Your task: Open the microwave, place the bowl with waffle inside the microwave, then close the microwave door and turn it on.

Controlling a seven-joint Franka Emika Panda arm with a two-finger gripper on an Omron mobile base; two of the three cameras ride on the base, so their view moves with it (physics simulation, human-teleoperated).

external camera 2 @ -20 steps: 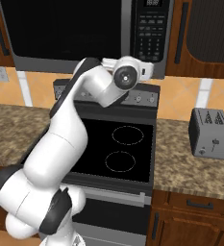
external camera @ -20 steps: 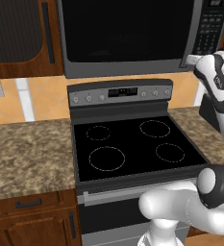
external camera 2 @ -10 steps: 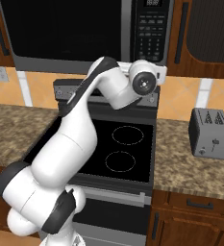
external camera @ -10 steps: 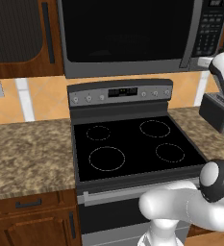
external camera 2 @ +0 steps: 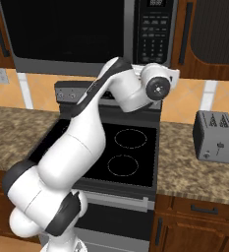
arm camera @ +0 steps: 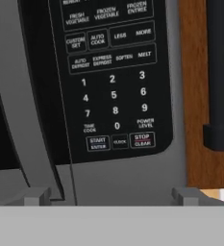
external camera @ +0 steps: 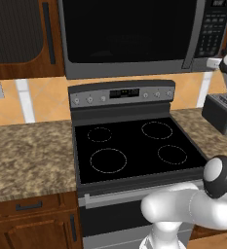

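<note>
The microwave (external camera: pixel 129 36) hangs above the stove with the microwave door (external camera 2: pixel 67 34) closed. In the hand view its button panel (arm camera: pixel 113 86) is close in front of me, with the door's grey handle bar (arm camera: pixel 19 96) at the left. My gripper (arm camera: pixel 111 197) is open, its fingertips (arm camera: pixel 36 196) wide apart with nothing between them, level with the panel's lower edge. My raised hand (external camera 2: pixel 157 86) sits just below the panel (external camera 2: pixel 153 29). The bowl and the waffle are out of view.
A black stove top (external camera: pixel 134 146) lies below the microwave, with granite counters (external camera: pixel 27 151) on both sides. A grey toaster (external camera 2: pixel 216 135) stands on the right counter. A wooden cabinet with a dark handle (arm camera: pixel 217 72) adjoins the microwave's right side.
My hand has swung to the right and slightly down, settling in front of the microwave's button panel. The gripper has stayed open.
</note>
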